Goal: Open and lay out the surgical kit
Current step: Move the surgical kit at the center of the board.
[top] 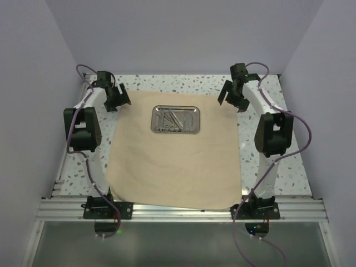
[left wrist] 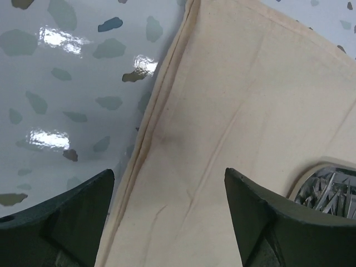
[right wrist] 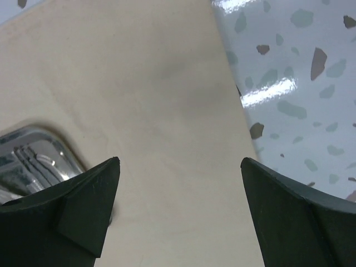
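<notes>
The beige cloth wrap [top: 172,161] lies spread flat on the table. The shiny steel tray [top: 176,119] sits on its far middle part, with thin silvery instruments [top: 173,119] inside. My left gripper [top: 118,99] is open and empty above the cloth's far left corner; in the left wrist view the cloth [left wrist: 233,122] and its hem lie between the fingers and the tray's corner [left wrist: 328,186] shows at right. My right gripper [top: 232,94] is open and empty above the far right corner; the right wrist view shows the cloth [right wrist: 139,111] and the tray's edge [right wrist: 33,153].
The speckled white tabletop [top: 278,161] shows around the cloth. Pale walls close in the left, right and back. An aluminium rail [top: 178,211] with the arm bases runs along the near edge. Purple cables hang from both arms.
</notes>
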You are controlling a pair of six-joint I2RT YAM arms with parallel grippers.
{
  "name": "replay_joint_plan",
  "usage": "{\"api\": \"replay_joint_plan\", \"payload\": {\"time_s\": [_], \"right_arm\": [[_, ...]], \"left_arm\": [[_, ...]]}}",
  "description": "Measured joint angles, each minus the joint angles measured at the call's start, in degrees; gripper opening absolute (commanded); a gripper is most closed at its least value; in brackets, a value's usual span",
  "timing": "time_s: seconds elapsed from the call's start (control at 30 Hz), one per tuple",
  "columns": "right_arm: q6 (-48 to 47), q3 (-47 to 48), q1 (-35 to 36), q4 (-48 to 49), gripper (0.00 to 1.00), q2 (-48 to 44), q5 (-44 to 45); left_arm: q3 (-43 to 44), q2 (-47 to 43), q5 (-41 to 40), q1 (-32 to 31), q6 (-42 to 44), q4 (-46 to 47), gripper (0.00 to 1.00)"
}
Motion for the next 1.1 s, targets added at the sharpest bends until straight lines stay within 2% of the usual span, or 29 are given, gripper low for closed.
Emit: {"api": "replay_joint_plan", "payload": {"time_s": [0.17,0.33,0.43,0.5,0.53,0.6,0.63,0.7,0.73,0.77,0.8,0.83,1.1], "right_arm": [[-0.5,5.6,-0.6,-0.2,0.92,8.9,2.5],[-1.4,5.8,-2.3,-0.3,0.90,12.1,4.0],[-1.8,5.8,-3.1,-0.1,0.86,13.4,3.9],[-1.9,5.9,-3.3,0.2,0.81,14.6,3.5],[-2.0,6.0,-3.3,0.4,0.71,15.3,3.4],[-2.2,7.0,-3.3,0.7,0.62,16.8,1.8],[-2.3,7.6,-3.3,0.9,0.49,17.2,1.5],[-2.9,9.6,-3.3,0.7,0.37,18.5,0.2],[-3.1,10.4,-3.3,0.5,0.24,19.1,0.0],[-3.5,11.7,-3.3,-0.1,0.17,19.8,-0.2],[-3.5,13.0,-3.3,-0.5,0.05,20.5,-0.7],[-3.7,14.4,-3.3,-1.2,0.00,21.3,-1.2],[-3.7,30.1,-3.5,-6.0,0.00,29.9,-3.2]], "left_arm": [[2.8,4.2,0.9,0.0,0.0,-0.2,0.82],[3.3,4.8,1.3,0.0,0.0,-0.2,0.78],[2.8,4.8,1.2,0.0,0.0,-0.1,0.68],[2.6,4.8,1.2,0.0,-0.1,0.1,0.55],[2.4,4.9,1.3,0.0,0.0,0.1,0.51],[2.4,5.1,1.4,0.0,-0.1,0.0,0.42],[2.4,5.2,1.5,0.0,0.0,0.1,0.39],[2.5,5.4,1.6,0.2,-0.2,0.0,0.28],[2.7,5.6,1.8,0.2,-0.3,-0.1,0.22],[3.1,6.0,2.0,0.3,-0.4,-0.2,0.10],[3.8,6.4,2.2,0.3,-0.7,-0.5,0.01],[4.4,7.0,2.5,0.3,-0.9,-0.8,0.00],[14.2,12.2,1.4,0.2,-2.0,-4.8,0.00]]}}
